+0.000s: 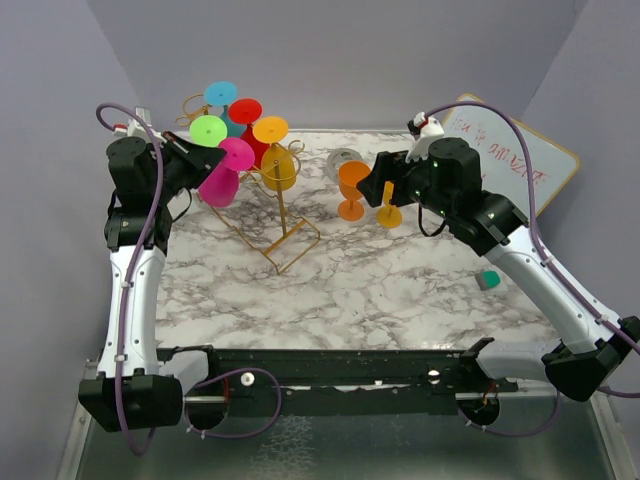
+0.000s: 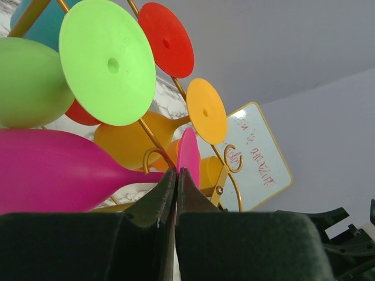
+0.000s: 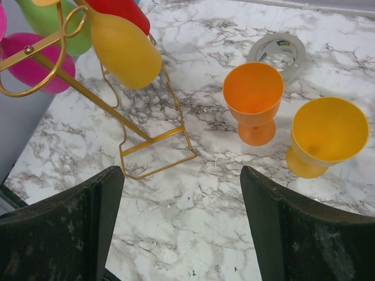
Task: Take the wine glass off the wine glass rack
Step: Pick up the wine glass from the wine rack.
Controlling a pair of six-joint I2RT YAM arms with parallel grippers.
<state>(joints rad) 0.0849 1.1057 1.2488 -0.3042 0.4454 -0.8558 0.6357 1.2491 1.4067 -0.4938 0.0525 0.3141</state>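
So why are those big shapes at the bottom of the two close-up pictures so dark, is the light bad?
Left wrist view: the left gripper is black and right at the lens, yet the magenta wine glass is bright and sharp. Right wrist view: the right gripper is equally dark, the marble table evenly lit with soft shadows. Top external view: even light, no glare.

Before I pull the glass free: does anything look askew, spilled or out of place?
The thin gold wire rack appears to lean toward the left end effector, which is shut on the magenta plastic wine glass. Whether the rack's base has lifted is unclear. Nothing looks spilled or broken.
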